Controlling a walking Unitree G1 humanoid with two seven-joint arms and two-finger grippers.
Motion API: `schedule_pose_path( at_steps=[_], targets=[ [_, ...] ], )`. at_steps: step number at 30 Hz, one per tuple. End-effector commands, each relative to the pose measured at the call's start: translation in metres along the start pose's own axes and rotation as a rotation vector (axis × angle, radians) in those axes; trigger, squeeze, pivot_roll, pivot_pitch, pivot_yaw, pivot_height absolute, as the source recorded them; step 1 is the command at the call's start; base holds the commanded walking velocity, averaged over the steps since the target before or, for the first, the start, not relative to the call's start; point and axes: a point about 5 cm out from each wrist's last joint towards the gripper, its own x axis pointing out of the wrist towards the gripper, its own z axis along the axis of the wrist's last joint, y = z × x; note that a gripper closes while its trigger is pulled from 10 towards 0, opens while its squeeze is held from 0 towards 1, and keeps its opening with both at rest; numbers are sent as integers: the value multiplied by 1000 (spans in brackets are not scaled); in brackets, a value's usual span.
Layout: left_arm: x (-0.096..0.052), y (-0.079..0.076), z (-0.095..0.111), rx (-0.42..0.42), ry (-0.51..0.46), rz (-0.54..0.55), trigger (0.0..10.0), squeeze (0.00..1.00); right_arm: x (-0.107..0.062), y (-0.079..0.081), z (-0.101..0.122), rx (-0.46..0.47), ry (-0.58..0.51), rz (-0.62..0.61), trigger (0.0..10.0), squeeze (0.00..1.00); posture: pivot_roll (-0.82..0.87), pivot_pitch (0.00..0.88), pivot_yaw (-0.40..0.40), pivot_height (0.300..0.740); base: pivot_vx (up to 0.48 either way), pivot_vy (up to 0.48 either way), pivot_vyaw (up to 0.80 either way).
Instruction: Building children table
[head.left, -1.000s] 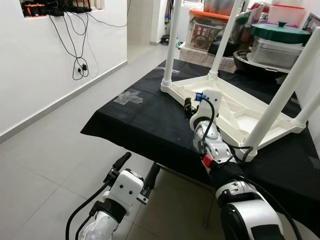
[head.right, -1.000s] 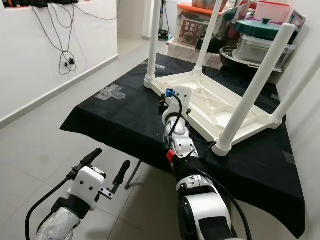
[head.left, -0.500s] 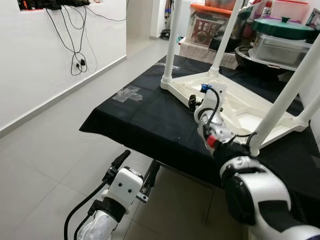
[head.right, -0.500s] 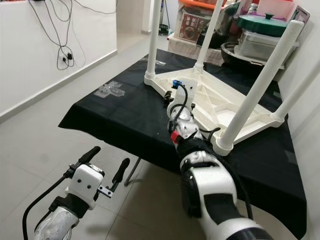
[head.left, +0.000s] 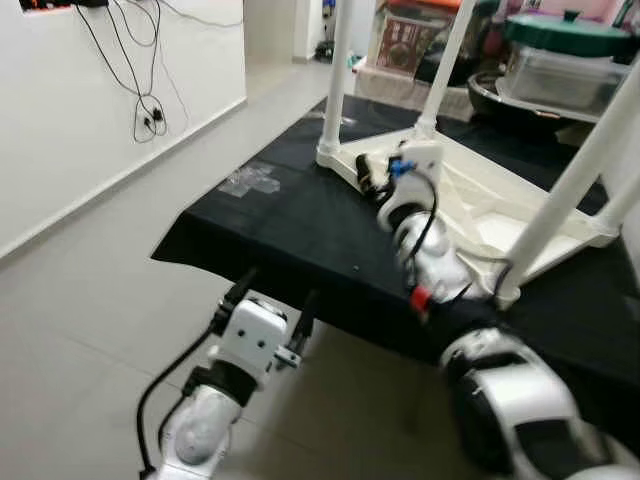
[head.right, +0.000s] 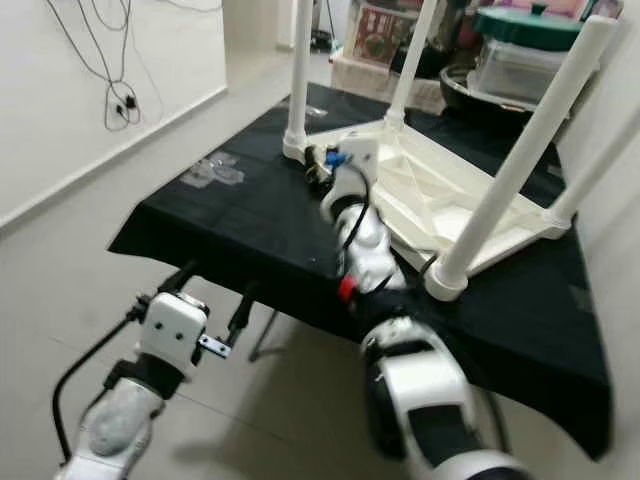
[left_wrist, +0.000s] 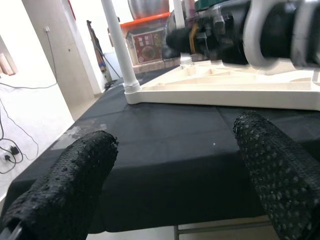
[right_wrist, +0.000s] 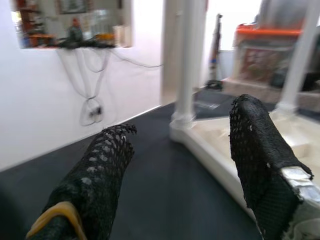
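Right gripper (right_wrist: 180, 165): jaws spread, holding nothing, poised over the black tabletop (head.left: 300, 225) just beside the near edge of the children table (head.left: 480, 205). The white table lies upside down on the tabletop, legs pointing up. Left gripper (left_wrist: 175, 170): jaws spread, empty, held higher than the tabletop and in front of its near edge, above the grey floor (head.left: 90, 300).

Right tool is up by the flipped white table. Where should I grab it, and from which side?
Take the near rim of the upturned white table, coming from the robot's left over the black cloth. That thin edge lies flat and exposed, and the open right tool already faces it. The upright legs look thicker.
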Motion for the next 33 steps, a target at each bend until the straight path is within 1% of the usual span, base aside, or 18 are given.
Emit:
schedule_pose_path(
  at_steps=[1, 2, 3, 4, 5, 6, 8, 11, 12, 16, 20, 24, 30, 33],
  targets=[
    [0, -3, -3, -16, 22, -5, 10000, 0, -5, 7, 5, -20, -43, 51, 10000, 0, 54, 67, -112, 740, 0, 0, 0],
    [1, -3, -3, -13, 20, -3, 10000, 0, -15, 13, -2, -17, -37, 78, 10000, 0, 55, 64, -112, 740, 0, 0, 0],
    [1, -3, -3, -13, 20, -3, 10000, 0, -15, 13, -2, -17, -37, 78, 10000, 0, 55, 64, -112, 740, 0, 0, 0],
    [2, -3, -2, -13, 19, -3, 10000, 0, -27, 19, -7, -46, -56, 115, 10000, 0, 56, 58, -112, 740, 0, 0, 0],
    [2, -3, -2, -13, 19, -3, 10000, 0, -27, 19, -7, -46, -56, 115, 10000, 0, 56, 58, -112, 740, 0, 0, 0],
    [3, -2, -3, -10, 23, -2, 10000, 0, -44, 24, -16, -41, -51, 153, 10000, 0, 56, 55, -108, 740, 0, 0, 0],
    [3, -2, -4, -11, 25, -4, 10000, 0, -53, 22, -24, -54, -32, 145, 10000, 0, 49, 44, -102, 740, 0, 0, 0],
    [3, -3, -5, -10, 25, -11, 10000, 0, -56, 20, -26, -77, -24, 136, 10000, 0, 48, 36, -99, 740, 167, 0, 0],
    [3, -5, -5, -9, 22, -24, 10000, 0, -60, 18, -28, -104, -16, 130, 10000, 0, 48, 30, -98, 740, 285, 0, 0],
    [3, -6, -5, -8, 20, -36, 10000, 0, -62, 16, -29, -119, 1, 130, 10000, 0, 52, 23, -103, 740, 304, 0, 0],
    [2, -6, -6, -13, 24, -32, 10000, 0, -62, 12, -26, -112, 16, 124, 10000, 0, 55, 19, -104, 740, 329, 0, 0],
    [2, -5, -6, 3, 26, -34, 10000, 0, -63, 9, -23, -119, 19, 109, 10000, 0, 57, 11, -105, 740, 337, 0, 0],
    [1, -5, -7, 1, 30, -32, 10000, 0, -63, 5, -22, -126, 24, 94, 10000, 0, 57, 3, -101, 740, 337, 0, 0],
    [1, -6, -10, 1, 37, -36, 10000, 0, -61, 1, -20, -126, 24, 74, 10000, 0, 54, 10, -101, 740, 337, 0, 0]
  ],
)
